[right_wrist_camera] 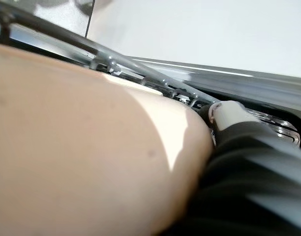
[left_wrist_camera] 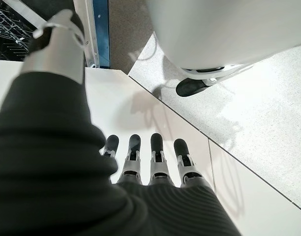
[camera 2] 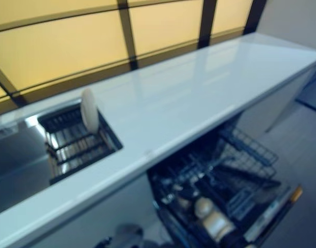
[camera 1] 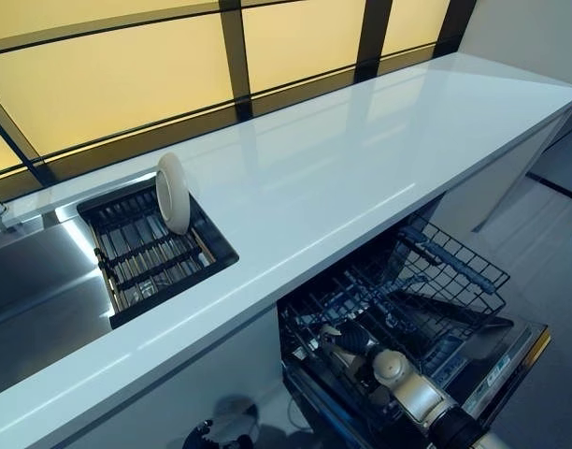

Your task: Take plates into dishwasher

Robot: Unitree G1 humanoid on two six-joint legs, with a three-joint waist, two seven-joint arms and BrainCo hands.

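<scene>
The right robot hand (right_wrist_camera: pixel 229 115) is down inside the open dishwasher's lower rack (camera 1: pixel 426 281). In its wrist view a broad, pale plate (right_wrist_camera: pixel 81 147) fills about half the frame, pressed close against the dark ribbed cover, with the rack's wires just past its rim. That closeness suggests this robot hand is carrying the plate into the rack, but its fingers are hidden behind the plate, so I cannot tell how they are set. From the head views only the wrist and forearm show among the wires, and the plate cannot be made out there.

The left robot hand (left_wrist_camera: pixel 155 157) hangs low over the floor, fingers straight and apart, holding nothing; it looks parked out of the way.

Further out, 1 more white plate (camera 1: pixel 172 192) stands on edge in the dark drying rack (camera 1: pixel 207 257) set into the sink (camera 1: pixel 34 290), propped upright by the rack's bars, well apart from the dishwasher. The white counter (camera 1: pixel 361 159) runs between them. That plate is likely the next to fetch, once the first is slotted.
</scene>
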